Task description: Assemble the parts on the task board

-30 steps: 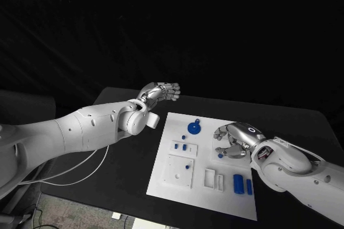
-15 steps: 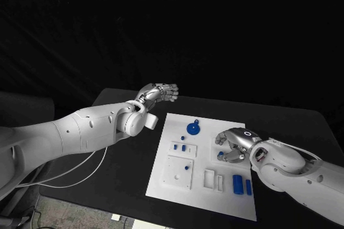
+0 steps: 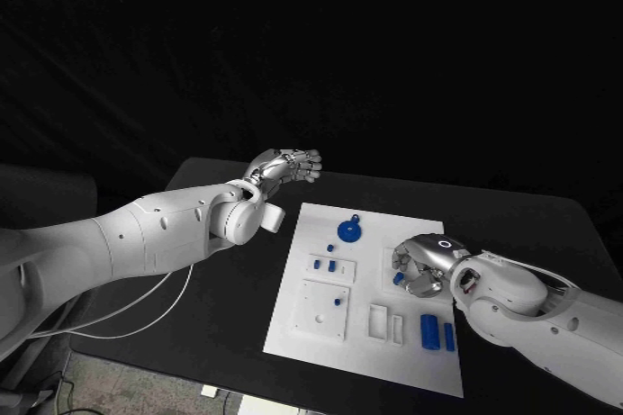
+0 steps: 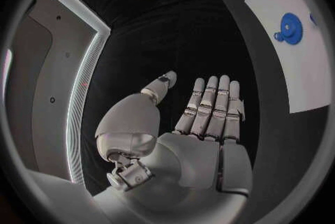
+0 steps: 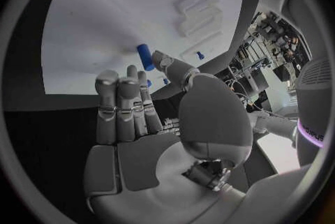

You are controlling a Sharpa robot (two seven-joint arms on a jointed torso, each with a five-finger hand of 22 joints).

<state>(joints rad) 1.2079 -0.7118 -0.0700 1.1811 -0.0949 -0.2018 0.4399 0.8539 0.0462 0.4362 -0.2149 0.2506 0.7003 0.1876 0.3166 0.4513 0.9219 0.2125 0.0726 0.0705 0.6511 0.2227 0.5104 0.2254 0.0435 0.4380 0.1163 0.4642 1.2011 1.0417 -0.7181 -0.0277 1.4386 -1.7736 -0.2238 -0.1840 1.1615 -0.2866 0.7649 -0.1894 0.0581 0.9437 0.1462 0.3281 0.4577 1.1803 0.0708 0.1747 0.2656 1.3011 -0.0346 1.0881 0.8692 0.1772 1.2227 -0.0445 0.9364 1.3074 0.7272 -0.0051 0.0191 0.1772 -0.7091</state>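
Board (image 3: 305, 329) white with small blue parts (image 3: 429, 330); right hand (image 3: 422, 264) and left hand (image 3: 288, 167) both empty, fingers apart.

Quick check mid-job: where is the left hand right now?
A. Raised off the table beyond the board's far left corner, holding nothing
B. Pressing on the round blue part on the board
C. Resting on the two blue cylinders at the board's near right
A. The left hand is up beyond the far left corner of the task board, and the left wrist view shows its fingers straight with nothing in them.
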